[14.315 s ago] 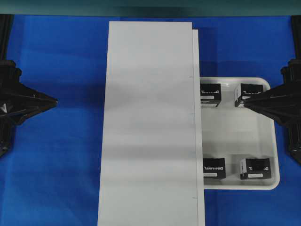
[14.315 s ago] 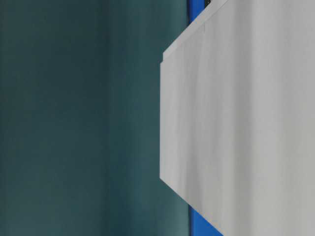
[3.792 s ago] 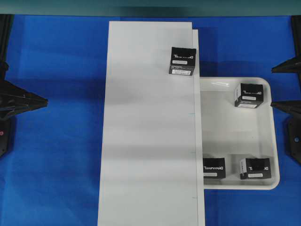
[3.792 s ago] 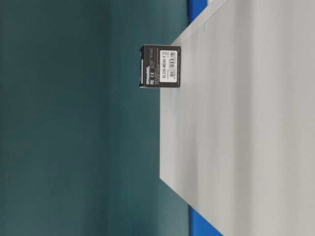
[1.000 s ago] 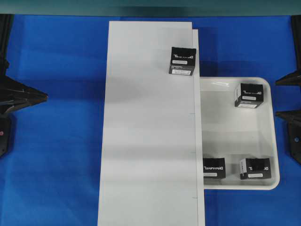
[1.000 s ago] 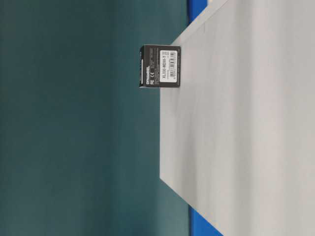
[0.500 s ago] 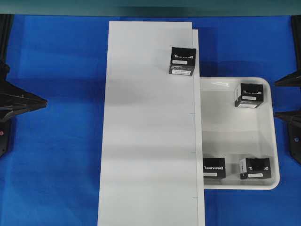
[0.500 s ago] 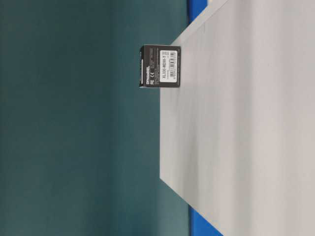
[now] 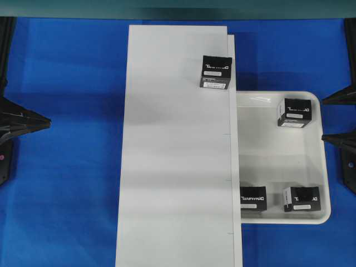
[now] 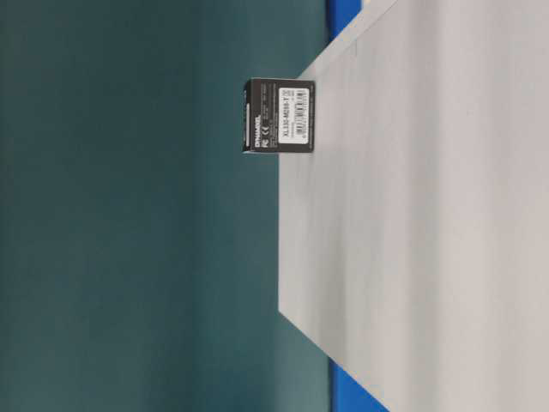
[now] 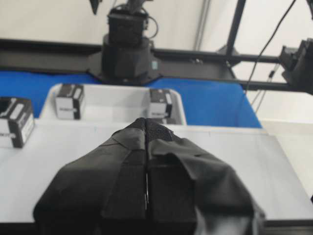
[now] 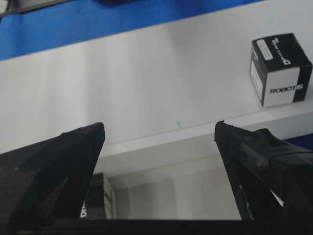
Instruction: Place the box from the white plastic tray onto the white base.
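Box (image 12: pixel 279 68) side reads "ROBOTIS", resting on white base (image 12: pixel 146 83).

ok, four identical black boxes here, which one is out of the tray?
The box standing on the white base, near its far right edge. The other three sit inside the white plastic tray.

Blue table cover (image 9: pixel 67 194) beneath a teal backdrop (image 10: pixel 129 215).
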Tool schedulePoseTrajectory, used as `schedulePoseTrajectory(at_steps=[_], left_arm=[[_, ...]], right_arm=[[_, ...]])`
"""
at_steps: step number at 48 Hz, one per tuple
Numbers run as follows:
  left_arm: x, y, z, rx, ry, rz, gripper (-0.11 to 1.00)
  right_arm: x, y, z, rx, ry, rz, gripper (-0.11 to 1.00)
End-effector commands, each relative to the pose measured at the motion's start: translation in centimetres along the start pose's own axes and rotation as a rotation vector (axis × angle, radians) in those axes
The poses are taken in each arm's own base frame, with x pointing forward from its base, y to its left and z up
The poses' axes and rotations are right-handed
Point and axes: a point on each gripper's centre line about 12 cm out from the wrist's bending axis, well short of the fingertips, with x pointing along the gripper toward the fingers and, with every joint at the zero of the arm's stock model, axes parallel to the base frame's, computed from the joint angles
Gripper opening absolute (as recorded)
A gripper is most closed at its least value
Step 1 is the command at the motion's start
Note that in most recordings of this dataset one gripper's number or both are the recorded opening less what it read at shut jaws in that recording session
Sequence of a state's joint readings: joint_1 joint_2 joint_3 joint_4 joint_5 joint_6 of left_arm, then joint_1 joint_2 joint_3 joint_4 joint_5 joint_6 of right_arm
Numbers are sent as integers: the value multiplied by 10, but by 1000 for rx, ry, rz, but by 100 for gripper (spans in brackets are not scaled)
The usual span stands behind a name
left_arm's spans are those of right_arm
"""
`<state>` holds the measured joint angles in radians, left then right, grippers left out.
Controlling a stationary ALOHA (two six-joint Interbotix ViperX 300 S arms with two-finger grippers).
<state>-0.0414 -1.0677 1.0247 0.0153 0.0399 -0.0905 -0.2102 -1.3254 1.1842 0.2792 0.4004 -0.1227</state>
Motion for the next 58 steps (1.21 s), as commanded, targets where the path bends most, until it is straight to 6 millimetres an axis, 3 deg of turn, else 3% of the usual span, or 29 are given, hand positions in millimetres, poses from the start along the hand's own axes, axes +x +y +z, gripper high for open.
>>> schedulePoseTrajectory(at_steps=[1, 58], left_arm=[[1, -1, 4, 3, -8, -2, -7], [2, -1, 3, 0, -4, -3, -7]], right_arm=[[0, 0, 2, -3, -9, -1, 98], [-1, 0, 4, -2, -23, 0, 98]])
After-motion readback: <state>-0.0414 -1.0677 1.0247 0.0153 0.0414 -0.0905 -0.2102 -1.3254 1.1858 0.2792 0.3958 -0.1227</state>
